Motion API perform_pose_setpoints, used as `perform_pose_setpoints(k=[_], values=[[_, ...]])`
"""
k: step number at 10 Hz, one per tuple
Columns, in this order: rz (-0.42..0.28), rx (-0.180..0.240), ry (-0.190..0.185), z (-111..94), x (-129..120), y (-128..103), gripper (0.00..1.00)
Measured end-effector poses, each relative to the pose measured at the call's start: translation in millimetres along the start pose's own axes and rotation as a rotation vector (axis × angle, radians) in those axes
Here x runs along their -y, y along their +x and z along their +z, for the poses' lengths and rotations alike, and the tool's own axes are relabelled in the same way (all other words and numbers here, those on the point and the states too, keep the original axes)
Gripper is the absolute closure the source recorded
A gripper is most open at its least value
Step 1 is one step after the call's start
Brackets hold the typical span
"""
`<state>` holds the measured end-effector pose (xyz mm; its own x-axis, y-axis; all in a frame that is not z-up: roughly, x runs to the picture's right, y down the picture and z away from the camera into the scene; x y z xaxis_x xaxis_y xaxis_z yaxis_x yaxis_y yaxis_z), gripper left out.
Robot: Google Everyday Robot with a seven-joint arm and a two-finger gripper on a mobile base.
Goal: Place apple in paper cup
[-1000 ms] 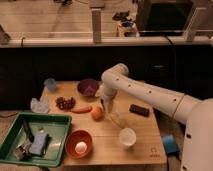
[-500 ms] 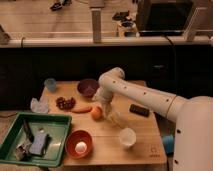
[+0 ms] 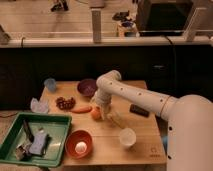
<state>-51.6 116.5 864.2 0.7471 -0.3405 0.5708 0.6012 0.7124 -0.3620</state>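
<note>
Gripper [image 3: 104, 112] sits low over the worktop [image 3: 147, 146], right against the apple's [image 3: 94, 114] right side as seen. Whether it is apart or clamped cannot be told. The apple lies on the worktop, just beside the carrot [image 3: 81, 109]. The paper cup [image 3: 127, 137] stands upright nearer the front edge, apart from the apple. A purple bowl [image 3: 87, 87] stands behind the gripper.

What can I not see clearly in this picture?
Camera view only.
1. apple: right side covered by the gripper, which is low beside it; contact unclear.
2. paper cup: its inside is too blurred to read.
3. green tray: its contents are too blurred to name.
</note>
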Motion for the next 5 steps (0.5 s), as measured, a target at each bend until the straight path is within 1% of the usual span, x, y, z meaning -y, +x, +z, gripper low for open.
perform_pose_setpoints(k=[2, 5], values=[[-0.022, 0.007, -0.011, 6, 0, -3, 0.2], [-0.079, 0.017, -0.034, 22, 1, -12, 0.2]])
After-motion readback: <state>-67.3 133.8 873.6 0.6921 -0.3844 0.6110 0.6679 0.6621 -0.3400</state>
